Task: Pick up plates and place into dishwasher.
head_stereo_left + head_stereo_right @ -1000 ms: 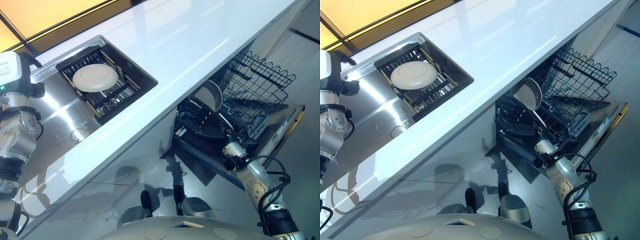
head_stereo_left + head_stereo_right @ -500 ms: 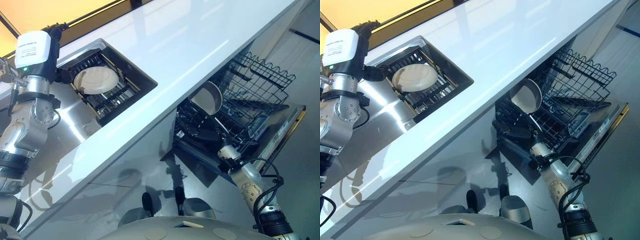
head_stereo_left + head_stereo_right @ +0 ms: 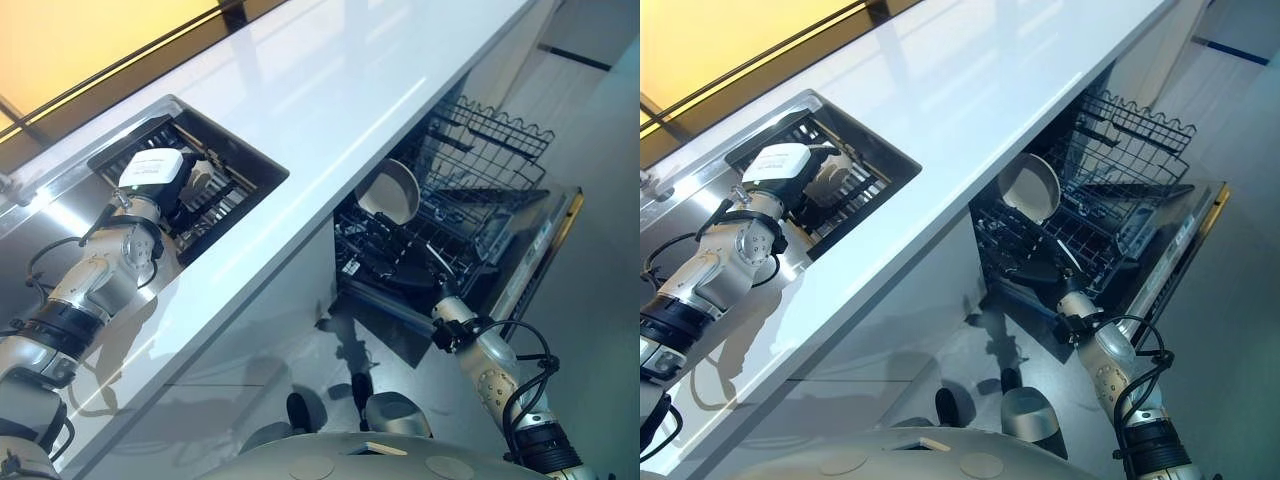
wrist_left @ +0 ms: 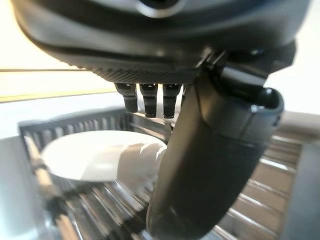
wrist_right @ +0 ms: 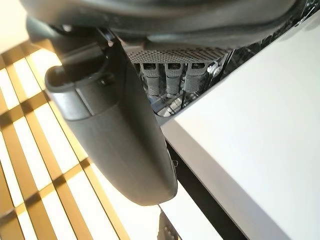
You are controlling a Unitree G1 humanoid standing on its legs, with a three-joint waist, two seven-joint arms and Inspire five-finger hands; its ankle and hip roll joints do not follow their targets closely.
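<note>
A cream plate [image 4: 95, 160] lies flat on the black rack [image 3: 240, 175] in the sink. My left hand [image 3: 190, 185] hovers just above it and hides most of it in the eye views; its thumb [image 4: 210, 165] stands straight and its fingers [image 4: 150, 100] hold nothing. A second cream plate [image 3: 390, 190] stands on edge in the dishwasher's lower rack [image 3: 480, 170]. My right hand [image 3: 1040, 268] is low at the front of that rack, below this plate and apart from it, with its thumb [image 5: 115, 125] out and nothing in it.
The white counter [image 3: 330, 90] runs between the steel sink [image 3: 60, 200] and the open dishwasher. The dishwasher door [image 3: 545, 250] lies folded down to the right. The pulled-out wire rack holds dark items near its front.
My left arm has swung from the sink's left side onto the rack, and its hand now covers the plate. My right hand has drawn back a little. The camera has shifted.
</note>
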